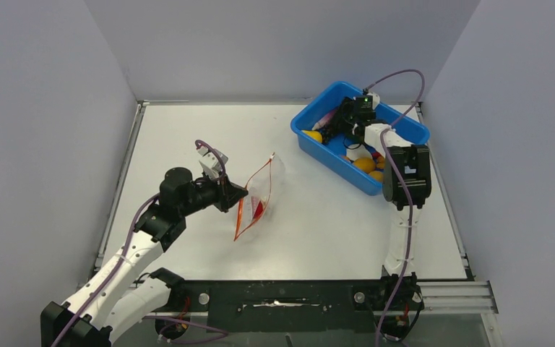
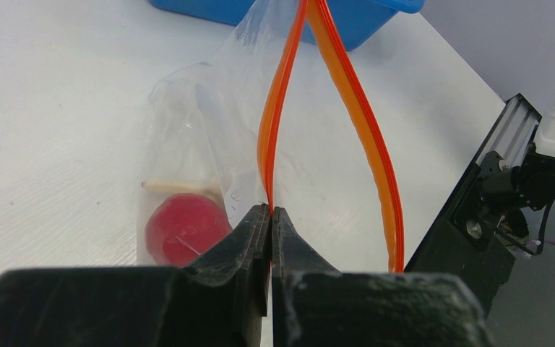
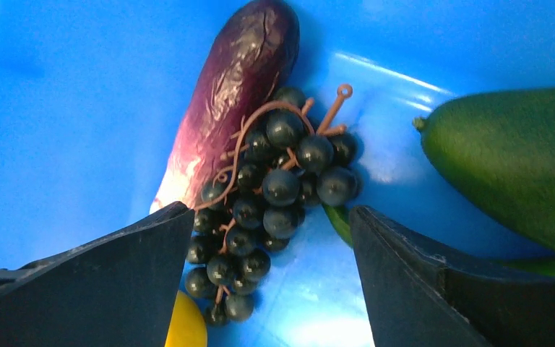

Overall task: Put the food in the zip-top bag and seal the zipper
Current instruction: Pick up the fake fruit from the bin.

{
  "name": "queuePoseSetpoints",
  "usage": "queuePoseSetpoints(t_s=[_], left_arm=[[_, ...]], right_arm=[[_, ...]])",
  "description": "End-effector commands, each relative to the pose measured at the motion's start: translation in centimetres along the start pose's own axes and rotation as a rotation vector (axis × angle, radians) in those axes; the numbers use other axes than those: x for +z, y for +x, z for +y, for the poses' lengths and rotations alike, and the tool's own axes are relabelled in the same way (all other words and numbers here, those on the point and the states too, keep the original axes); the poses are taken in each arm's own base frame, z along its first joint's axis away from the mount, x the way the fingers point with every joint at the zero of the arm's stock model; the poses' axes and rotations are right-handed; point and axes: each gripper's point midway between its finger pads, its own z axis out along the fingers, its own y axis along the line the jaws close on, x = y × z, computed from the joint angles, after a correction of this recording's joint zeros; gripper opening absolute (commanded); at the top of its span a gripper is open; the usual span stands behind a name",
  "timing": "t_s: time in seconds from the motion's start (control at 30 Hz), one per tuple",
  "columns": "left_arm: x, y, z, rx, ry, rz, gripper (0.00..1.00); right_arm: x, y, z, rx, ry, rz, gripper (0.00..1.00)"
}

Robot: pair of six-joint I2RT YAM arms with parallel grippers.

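Hovering released over the light, bumpy dark toy grape bunch (image 3: 274, 195) mid-frame, the right end effector (image 3: 269, 213) should pinch across it.

Top view: high behind the near edge, looking down, whole desk (image 1: 318, 238) in frame; left wrist: low, close on the zip-top bag (image 2: 209, 130), facing the blue tub (image 2: 368, 22); right wrist: very close, down into that tub; tub shared by all.

Clear bag (image 1: 259, 196) sits mouth open, its orange zipper (image 2: 354, 101) parted, a red ball (image 2: 184, 230) inside. Grapes (image 3: 274, 188) touching eggplant (image 3: 238, 79), beside a green piece (image 3: 513, 159), lie well apart at its two o'clock.
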Motion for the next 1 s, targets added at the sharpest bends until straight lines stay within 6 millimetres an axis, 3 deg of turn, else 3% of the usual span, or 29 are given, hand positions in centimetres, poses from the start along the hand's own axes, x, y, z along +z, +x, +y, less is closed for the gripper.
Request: queuePoseSetpoints(t_s=[0.0,0.27,0.5,0.97], left_arm=[[-0.4,-2.0,-0.9,0.036,0.034,-0.067,0.0],[-0.2,-1.9,-0.7,0.038,0.026,-0.064,0.0],[-0.2,-1.8,-0.5,0.038,0.021,-0.061,0.0],[-0.3,-1.9,-0.1,0.054,-0.004,-0.064,0.0]], right_arm=[[1.4,-2.2,0.7,-0.004,-0.012,-0.065,0.8],[2.7,-1.5,0.1,-0.032,0.01,-0.047,0.74],[2.6,-2.1,0.9,-0.049,-0.029,-0.058,0.53],[-0.8,-6.0,2.5,-0.091,-0.064,-0.144,0.22]])
